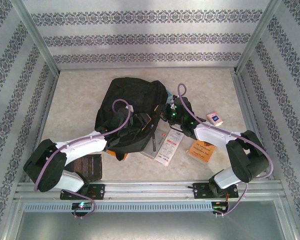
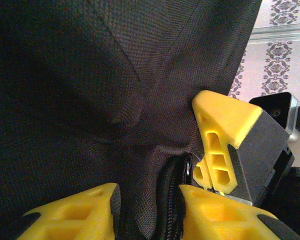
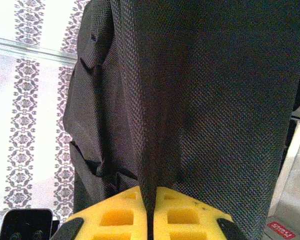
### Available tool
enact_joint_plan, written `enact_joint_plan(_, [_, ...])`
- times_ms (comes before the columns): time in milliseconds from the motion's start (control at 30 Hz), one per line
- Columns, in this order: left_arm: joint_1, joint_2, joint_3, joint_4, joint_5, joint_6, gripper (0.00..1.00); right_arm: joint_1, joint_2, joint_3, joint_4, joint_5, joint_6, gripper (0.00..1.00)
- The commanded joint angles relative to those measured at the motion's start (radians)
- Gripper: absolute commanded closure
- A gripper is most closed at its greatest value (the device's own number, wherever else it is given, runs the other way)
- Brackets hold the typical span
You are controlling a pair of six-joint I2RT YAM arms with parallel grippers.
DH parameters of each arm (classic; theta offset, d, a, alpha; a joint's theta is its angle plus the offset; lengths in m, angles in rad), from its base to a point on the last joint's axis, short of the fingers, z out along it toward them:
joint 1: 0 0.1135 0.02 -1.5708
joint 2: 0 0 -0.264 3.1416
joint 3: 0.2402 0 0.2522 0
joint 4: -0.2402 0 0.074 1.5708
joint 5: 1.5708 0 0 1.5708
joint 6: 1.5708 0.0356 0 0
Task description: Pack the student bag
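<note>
The pale worktop [image 1: 80, 100] is sitting inside patterned walls [image 1: 140, 35]. The black student bag [image 1: 132, 102] is lying in its middle, toward the far edge. The right gripper [image 3: 150, 212] is pinching a fold of the bag tight. The left gripper [image 2: 149, 215] is standing a little open around the zipper. Papers [image 1: 169, 145] are lying near the front edge. Bare worktop is showing along the left and far edges.

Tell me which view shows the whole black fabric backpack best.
Top external: the large black soft fabric backpack shows its full shape there. The left wrist view gives close-up fabric and a zipper; the right wrist view, woven fabric pinched in the right gripper.
</note>
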Motion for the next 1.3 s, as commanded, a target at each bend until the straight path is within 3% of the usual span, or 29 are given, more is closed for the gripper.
enact_joint_plan(0, [-0.014, 0.016, 0.046, -0.003, -0.001, -0.003, 0.63, 0.009, -0.003, 0.022, 0.074, 0.018, 0.005, 1.00])
enact_joint_plan(100, [-0.015, 0.019, 0.051, -0.021, -0.012, 0.004, 0.67, 0.011, -0.003, 0.024, 0.065, 0.020, 0.000, 1.00])
enact_joint_plan(300, [-0.015, 0.039, 0.081, -0.051, -0.018, 0.047, 0.99, 0.015, -0.009, 0.031, 0.048, 0.030, -0.017, 1.00])
enact_joint_plan(333, [-0.015, 0.037, 0.093, -0.073, -0.018, 0.059, 1.00, 0.015, -0.011, 0.032, 0.038, 0.036, -0.026, 1.00])
enact_joint_plan(533, [-0.024, -0.024, 0.189, -0.294, -0.070, 0.158, 1.00, 0.015, -0.038, 0.054, -0.087, 0.114, -0.097, 1.00])
enact_joint_plan(867, [-0.074, -0.056, 0.210, -0.492, -0.073, 0.183, 1.00, -0.003, -0.019, 0.078, -0.105, 0.142, -0.114, 1.00])
enact_joint_plan(1000, [-0.073, -0.054, 0.255, -0.595, -0.110, 0.256, 1.00, -0.003, -0.008, 0.089, -0.110, 0.149, -0.112, 1.00])
enact_joint_plan(1267, [-0.074, -0.078, 0.295, -0.689, -0.044, 0.355, 1.00, -0.038, 0.010, 0.115, -0.134, 0.142, -0.136, 1.00])
